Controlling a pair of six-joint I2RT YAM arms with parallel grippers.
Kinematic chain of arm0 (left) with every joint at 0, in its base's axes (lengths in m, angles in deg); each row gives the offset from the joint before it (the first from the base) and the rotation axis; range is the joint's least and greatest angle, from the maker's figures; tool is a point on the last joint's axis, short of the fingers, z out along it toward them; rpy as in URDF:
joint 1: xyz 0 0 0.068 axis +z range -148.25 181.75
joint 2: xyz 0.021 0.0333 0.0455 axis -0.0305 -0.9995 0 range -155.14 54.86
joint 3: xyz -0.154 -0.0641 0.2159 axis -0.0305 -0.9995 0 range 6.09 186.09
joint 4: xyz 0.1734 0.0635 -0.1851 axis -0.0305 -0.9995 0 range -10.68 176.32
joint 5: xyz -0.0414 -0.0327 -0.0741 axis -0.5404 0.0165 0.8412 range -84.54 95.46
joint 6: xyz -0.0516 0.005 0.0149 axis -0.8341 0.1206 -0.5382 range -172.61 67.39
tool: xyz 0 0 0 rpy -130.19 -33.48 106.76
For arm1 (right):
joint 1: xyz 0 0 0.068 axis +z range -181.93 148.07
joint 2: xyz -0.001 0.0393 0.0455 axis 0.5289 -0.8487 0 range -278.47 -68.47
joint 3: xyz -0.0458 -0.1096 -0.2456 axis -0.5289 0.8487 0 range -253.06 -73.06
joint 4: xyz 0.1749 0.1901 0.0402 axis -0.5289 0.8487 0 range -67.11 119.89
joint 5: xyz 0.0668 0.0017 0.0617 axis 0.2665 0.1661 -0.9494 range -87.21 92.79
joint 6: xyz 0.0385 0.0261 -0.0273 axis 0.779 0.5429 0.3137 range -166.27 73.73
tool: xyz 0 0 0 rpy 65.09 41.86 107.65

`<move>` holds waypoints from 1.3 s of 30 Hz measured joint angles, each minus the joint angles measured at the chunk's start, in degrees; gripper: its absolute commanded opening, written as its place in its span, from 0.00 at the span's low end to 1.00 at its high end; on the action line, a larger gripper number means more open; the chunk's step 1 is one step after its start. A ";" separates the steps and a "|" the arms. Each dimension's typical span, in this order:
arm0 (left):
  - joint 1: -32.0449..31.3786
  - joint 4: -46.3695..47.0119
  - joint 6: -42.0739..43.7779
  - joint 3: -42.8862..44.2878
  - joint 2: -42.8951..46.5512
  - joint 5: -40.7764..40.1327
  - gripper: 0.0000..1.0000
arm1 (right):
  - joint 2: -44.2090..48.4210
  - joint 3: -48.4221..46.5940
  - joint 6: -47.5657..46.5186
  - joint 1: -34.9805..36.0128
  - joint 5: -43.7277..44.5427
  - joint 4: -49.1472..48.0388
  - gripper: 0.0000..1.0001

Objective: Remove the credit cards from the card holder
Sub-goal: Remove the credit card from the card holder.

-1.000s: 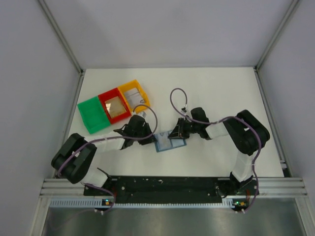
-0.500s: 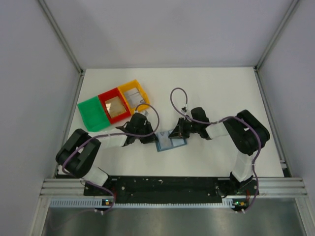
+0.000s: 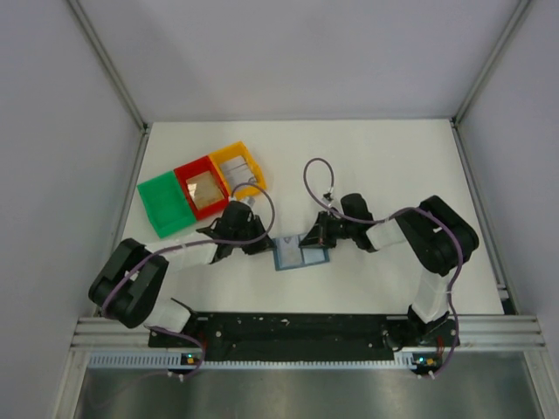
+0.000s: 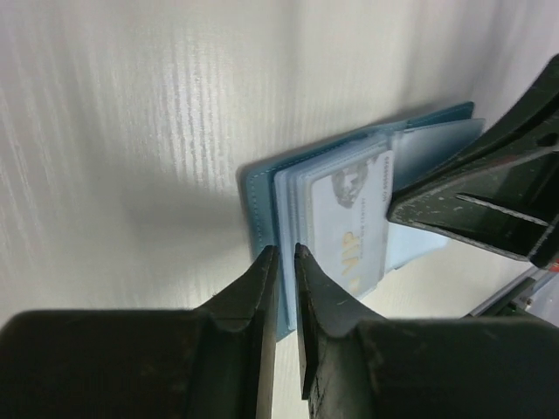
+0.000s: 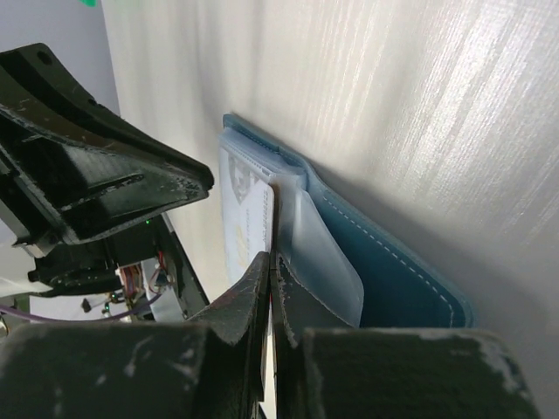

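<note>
The blue card holder [image 3: 293, 256] lies open on the white table between my two grippers. My left gripper [image 3: 265, 245] is at its left edge. In the left wrist view its fingers [image 4: 284, 251] are nearly together, pinching the edge of the card holder [image 4: 258, 201]. A pale credit card [image 4: 349, 218] with a portrait and yellow lettering sticks out of a pocket. My right gripper [image 3: 313, 237] comes in from the right. In the right wrist view it [image 5: 271, 256] is shut on that card's [image 5: 244, 218] edge, beside a translucent pocket of the card holder [image 5: 384, 262].
Green [image 3: 166, 203], red [image 3: 203, 188] and yellow [image 3: 238, 168] trays stand in a row at the back left; the red and the yellow each hold a card. Grey walls close in the table on three sides. The arm bases stand on the near rail [image 3: 297, 327].
My left arm has shifted its elbow and wrist a little while its gripper stays at the card holder's left edge. The right arm and the card holder have barely moved.
</note>
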 measured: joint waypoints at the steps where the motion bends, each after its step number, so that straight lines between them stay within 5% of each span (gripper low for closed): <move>1: 0.22 0.00 -0.11 -0.22 0.74 0.15 0.18 | 0.00 0.00 0.00 0.00 -0.07 -0.15 0.00; 9: 0.35 2.21 -0.72 -0.04 2.91 3.52 0.19 | 0.00 0.00 -0.02 0.00 -0.24 -0.48 0.00; 17: 0.22 3.93 -1.09 0.92 -3.54 6.01 0.09 | 0.00 0.00 -0.02 0.00 -0.22 -0.52 0.00; 25: 0.35 4.81 -1.07 1.57 -4.96 6.75 0.01 | -0.04 0.24 0.11 -0.46 -0.50 -0.96 0.15; 32: 0.46 5.42 -1.11 1.57 -5.33 7.13 0.01 | -0.66 0.28 0.59 -0.76 -1.68 -2.29 0.13; 39: 0.74 5.86 -1.11 1.57 -5.70 7.45 0.01 | -1.90 0.28 1.22 -1.20 -2.60 -3.52 0.00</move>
